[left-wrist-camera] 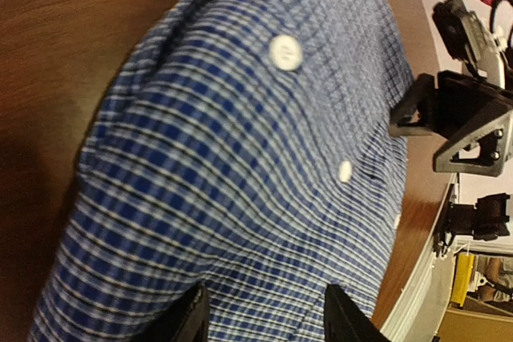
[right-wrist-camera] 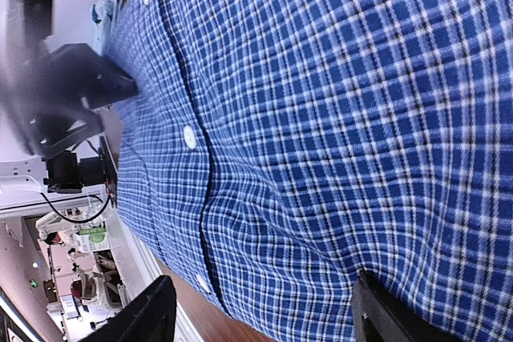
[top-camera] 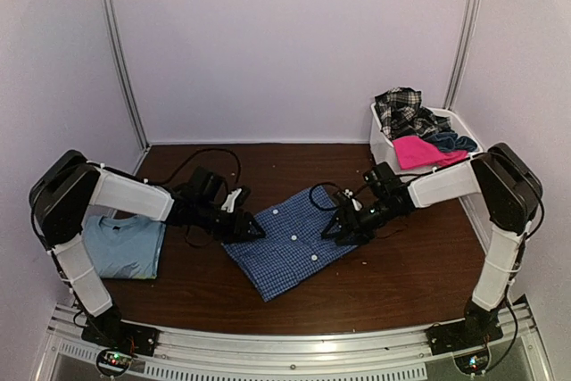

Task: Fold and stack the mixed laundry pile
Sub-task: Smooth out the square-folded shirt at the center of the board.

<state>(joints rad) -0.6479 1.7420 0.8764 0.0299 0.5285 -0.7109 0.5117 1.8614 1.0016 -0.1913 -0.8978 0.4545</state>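
- Top external: blue small-check button shirt (top-camera: 290, 243) lies flat mid-table on the brown wooden table (top-camera: 401, 283), button side up, turned at an angle.
  - The left gripper (top-camera: 252, 229) is at its left edge and the right gripper (top-camera: 335, 229) at its right edge. They face each other, prob so both sides can be taken at once for a fold.
  - Light blue T-shirt (top-camera: 125, 245) sits folded at far left beside the left arm, looks like the start of the stack.
  - The rest of the pile is in the white plastic basket (top-camera: 382, 144) at back right: hot pink piece (top-camera: 419, 151), black-white plaid piece (top-camera: 401, 106), dark navy pieces (top-camera: 451, 142).
  - Jaw gap is too small to read from up here.
- Left wrist: left gripper (left-wrist-camera: 264, 322) has its jaws spread a moderate amt w/ check cloth running btwn them.
  - No pinch yet. Can't tell if the tips touch the fabric.
  - White buttons (left-wrist-camera: 285, 52) run along the placket, and the right gripper (left-wrist-camera: 449, 118) is over the far edge.
- Right wrist: right gripper (right-wrist-camera: 264, 322) has its jaws spread wide, straddling the shirt (right-wrist-camera: 321, 118) and holding nothing.
  - Contact w/ cloth is unclear.
  - The left gripper (right-wrist-camera: 80, 94) is opposite and blurred.
- Judgement: task is early, w/ one item folded and this shirt in hand next.
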